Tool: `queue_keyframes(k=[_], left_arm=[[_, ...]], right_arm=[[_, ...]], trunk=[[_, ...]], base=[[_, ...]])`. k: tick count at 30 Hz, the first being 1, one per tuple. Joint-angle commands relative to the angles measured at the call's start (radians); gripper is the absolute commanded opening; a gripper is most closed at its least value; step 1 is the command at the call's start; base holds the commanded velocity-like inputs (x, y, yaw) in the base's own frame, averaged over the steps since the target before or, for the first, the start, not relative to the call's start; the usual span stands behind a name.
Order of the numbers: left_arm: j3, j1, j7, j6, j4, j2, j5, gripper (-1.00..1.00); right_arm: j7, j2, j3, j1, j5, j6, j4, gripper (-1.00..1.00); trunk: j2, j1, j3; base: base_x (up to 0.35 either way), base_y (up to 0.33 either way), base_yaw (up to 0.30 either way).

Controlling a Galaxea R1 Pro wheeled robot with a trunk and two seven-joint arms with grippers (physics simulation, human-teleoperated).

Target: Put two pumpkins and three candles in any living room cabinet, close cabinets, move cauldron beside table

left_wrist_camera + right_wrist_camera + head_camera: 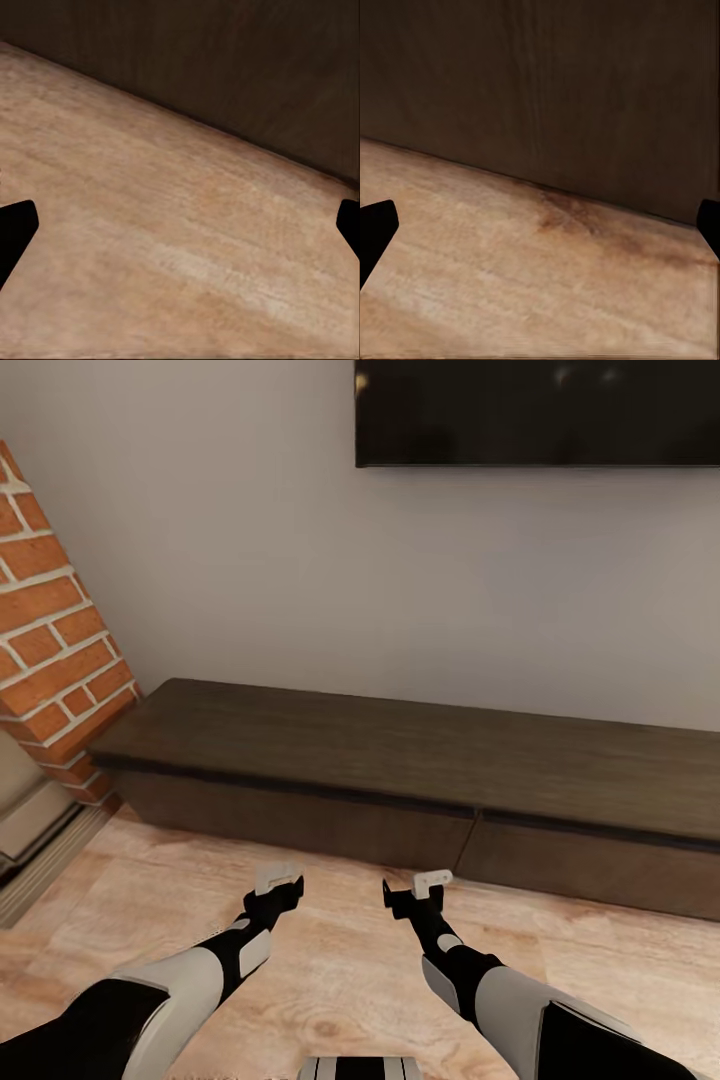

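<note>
Wooden floor (330,950) runs under both arms up to the foot of the cabinet (400,760), which sits against a pale wall (250,560) with a dark screen (540,410) mounted above it and a brick column (50,640) at the far left. Starting at the left claw (277,882), its 2 fingers stand wide apart with nothing between them, the dark tips showing at opposite edges of the left wrist view over bare floorboards. The right claw (425,885) is likewise spread wide and empty, and in the right wrist view it faces the dark cabinet front (540,90) at a slant, near it but not touching. Outward from the claws, the cabinet lies straight ahead, its long axis running across the view from left to right, low to the floor, with a seam (472,830) between 2 closed fronts just ahead and slightly to the right of the right claw. By that layout the right arm looks the nearer one to that seam, while the left claw points at the front of the left section. No pumpkins, candles or cauldron are visible here, so the cabinet is the only task thing at hand. Both fronts look shut and handle-less, so opening 1 probably means getting a fingertip at its top edge or at the seam.
</note>
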Motion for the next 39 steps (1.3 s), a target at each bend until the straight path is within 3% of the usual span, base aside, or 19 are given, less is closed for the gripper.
queue_keyframes(k=[1, 14, 19, 24, 39], left_arm=[[-0.009, 0.001, 0.001, -0.006, 0.004, 0.0, 0.007, 1.0], [-0.01, 0.012, 0.002, -0.006, 0.004, -0.001, 0.006, 1.0], [-0.01, 0.013, 0.002, -0.007, 0.003, -0.001, 0.006, 1.0], [-0.01, 0.014, -0.003, -0.005, 0.003, 0.0, 0.006, 1.0], [-0.009, 0.014, -0.007, -0.005, 0.002, 0.001, 0.007, 1.0]], right_arm=[[-0.008, 0.0, 0.009, 0.0, -0.001, 0.003, -0.001, 1.0], [-0.005, 0.0, 0.013, 0.001, 0.001, 0.017, -0.002, 1.0], [-0.005, 0.0, 0.013, 0.003, 0.06, 0.017, -0.002, 1.0], [-0.005, 0.0, 0.013, 0.003, 0.102, 0.017, -0.002, 1.0], [-0.005, 0.0, 0.013, 0.003, 0.11, 0.017, -0.002, 1.0]], trunk=[[0.0, 0.0, -0.001], [0.0, 0.0, 0.002], [0.0, 0.0, 0.006], [0.001, -0.002, 0.03], [0.004, -0.009, 0.102]], base=[[0.0, -0.236, 0.187], [-0.149, -0.257, 0.272], [-0.102, -0.099, 0.264], [-0.014, -0.013, 0.254], [-0.001, -0.001, 0.251]])
